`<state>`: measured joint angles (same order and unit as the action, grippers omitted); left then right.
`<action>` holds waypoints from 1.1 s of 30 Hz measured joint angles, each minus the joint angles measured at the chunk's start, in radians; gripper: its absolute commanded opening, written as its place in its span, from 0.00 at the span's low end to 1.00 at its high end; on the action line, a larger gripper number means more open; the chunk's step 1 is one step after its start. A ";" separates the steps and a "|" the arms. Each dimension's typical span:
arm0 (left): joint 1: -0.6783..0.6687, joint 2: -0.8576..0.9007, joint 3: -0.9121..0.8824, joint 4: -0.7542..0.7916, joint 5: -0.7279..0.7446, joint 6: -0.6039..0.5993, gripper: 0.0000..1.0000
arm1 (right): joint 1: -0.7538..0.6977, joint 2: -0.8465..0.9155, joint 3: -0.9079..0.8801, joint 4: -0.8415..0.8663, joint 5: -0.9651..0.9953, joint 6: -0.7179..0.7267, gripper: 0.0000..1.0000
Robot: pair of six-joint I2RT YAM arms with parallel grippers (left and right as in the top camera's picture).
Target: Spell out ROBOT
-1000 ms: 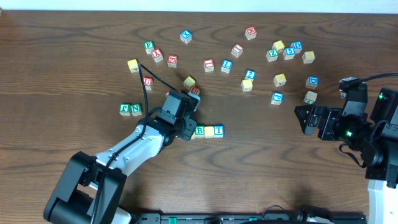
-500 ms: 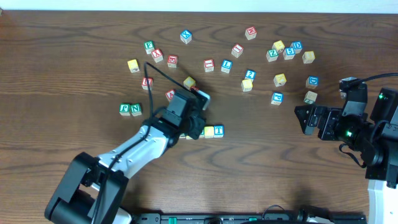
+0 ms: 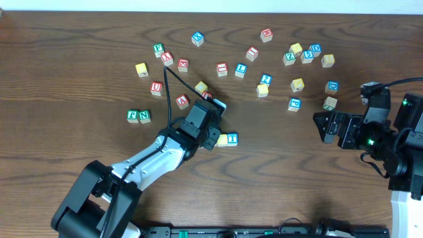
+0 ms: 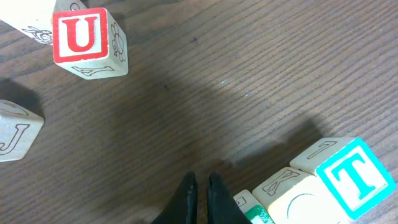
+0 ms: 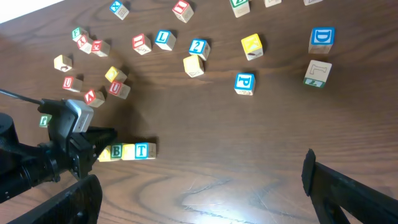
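A short row of letter blocks lies mid-table: a green B (image 5: pixel 116 151), a yellow block (image 3: pixel 222 139) and a blue T (image 3: pixel 232 138). In the left wrist view the T (image 4: pixel 354 177), the yellow block (image 4: pixel 298 199) and the edge of the B (image 4: pixel 252 208) lie just right of my left gripper (image 4: pixel 199 186). That gripper is shut and empty, its tips low over the wood beside the B. In the overhead view the left gripper (image 3: pixel 211 137) hides the B. My right gripper (image 3: pixel 327 127) is open and empty at the right, far from the row.
Loose letter blocks are scattered across the far half of the table, among them a red U (image 4: pixel 84 40), a J (image 4: pixel 15 134), a red A (image 3: pixel 182 101) and green blocks (image 3: pixel 139 116) at the left. A black cable (image 3: pixel 173 73) arcs over the left arm.
My left gripper has moved right along the table to the left end of the row and now covers the B from above. The right arm has not moved.
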<state>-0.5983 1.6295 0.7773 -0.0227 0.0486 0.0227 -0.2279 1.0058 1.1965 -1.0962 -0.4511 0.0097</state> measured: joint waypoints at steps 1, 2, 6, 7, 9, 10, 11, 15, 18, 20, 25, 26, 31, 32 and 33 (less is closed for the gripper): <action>0.000 0.000 0.000 0.000 -0.001 0.000 0.07 | 0.000 0.000 0.000 0.000 0.000 0.000 0.99; 0.000 0.000 0.000 0.000 -0.003 0.000 0.07 | 0.000 0.000 0.000 0.000 0.000 0.000 0.99; 0.000 0.001 0.001 -0.006 -0.003 0.000 0.07 | 0.000 0.000 0.000 0.000 0.000 0.000 0.99; 0.000 0.002 0.003 -0.012 -0.003 0.000 0.07 | 0.000 0.000 0.000 0.000 0.000 0.000 0.99; 0.000 0.002 0.005 -0.025 -0.003 0.000 0.07 | 0.000 0.000 0.000 0.000 0.000 0.000 0.99; 0.000 0.002 0.005 -0.028 -0.003 0.000 0.07 | 0.000 0.000 0.000 0.000 0.000 0.000 0.99; 0.000 0.002 0.005 -0.033 -0.003 0.000 0.07 | 0.000 0.000 0.000 0.000 0.000 0.000 0.99; 0.000 0.002 0.005 -0.044 -0.003 0.000 0.07 | 0.000 0.000 0.000 0.000 0.000 0.000 0.99; 0.000 0.003 0.005 -0.049 -0.003 0.000 0.07 | 0.000 0.000 0.000 0.000 0.000 0.000 0.99; 0.000 0.003 0.005 -0.053 -0.003 0.000 0.07 | 0.000 0.000 0.000 0.000 0.000 0.000 0.99; 0.000 0.003 0.005 -0.061 -0.003 0.000 0.08 | 0.000 0.000 0.000 0.000 0.000 0.000 0.99; 0.000 0.003 0.005 -0.062 -0.003 0.000 0.07 | 0.000 0.000 0.000 0.000 0.000 0.000 0.99; 0.000 0.003 0.005 -0.064 -0.003 0.000 0.07 | 0.000 0.000 0.000 0.000 0.000 0.000 0.99; 0.000 0.003 0.005 -0.065 -0.003 0.000 0.07 | 0.000 0.000 0.000 0.000 0.000 0.000 0.99; 0.000 0.003 0.005 -0.065 -0.003 0.000 0.07 | 0.000 0.000 0.000 0.000 0.000 0.000 0.99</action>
<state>-0.5987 1.6325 0.7822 -0.0875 0.0456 0.0227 -0.2279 1.0058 1.1965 -1.0962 -0.4511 0.0097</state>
